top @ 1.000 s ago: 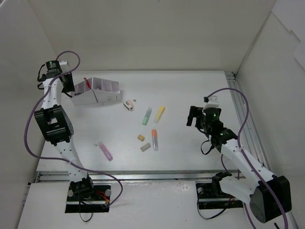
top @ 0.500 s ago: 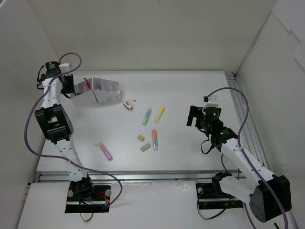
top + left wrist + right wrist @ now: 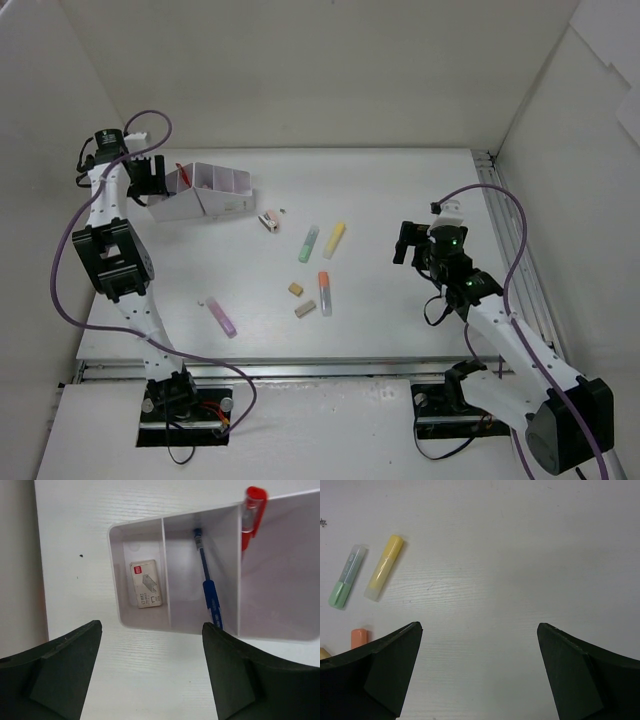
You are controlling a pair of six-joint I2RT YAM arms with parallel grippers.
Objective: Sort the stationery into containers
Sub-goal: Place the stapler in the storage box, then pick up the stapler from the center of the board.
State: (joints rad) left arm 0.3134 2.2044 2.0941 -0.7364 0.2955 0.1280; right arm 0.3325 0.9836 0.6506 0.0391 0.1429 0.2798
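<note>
The box (image 3: 205,192) was a low, smooth white plastic tray with thin straight dividing walls, lying at the far left of the table (image 3: 400,190), its long axis running left to right and slightly askew; the table top was matt white with a faint wood grain; the left gripper (image 3: 151,627) hung above the box's left end, its dark blunt fingers spread wide and holding nothing; in the end compartment a flat tan eraser (image 3: 146,584) with a printed label lay on the floor, its long side parallel to the divider; in the next compartment a thin blue pen (image 3: 209,592) leaned lengthwise along the slot, tip away from the wrist camera; a glossy red pen (image 3: 251,510) rested against the following divider; near the table's middle lay a stubby green marker (image 3: 308,243) and a yellow marker (image 3: 334,240), side by side but apart, both pointing near-left to far-right; nearer, an orange marker (image 3: 324,292) lay almost straight front to back, orange end away; two small tan blocks (image 3: 296,289) sat just to its left; a pink marker (image 3: 223,317) lay diagonally towards the near left; a pink-white sharpener (image 3: 268,220) sat near the box; the right gripper (image 3: 479,626) hovered over bare table to the right of the markers, fingers wide apart and empty
</note>
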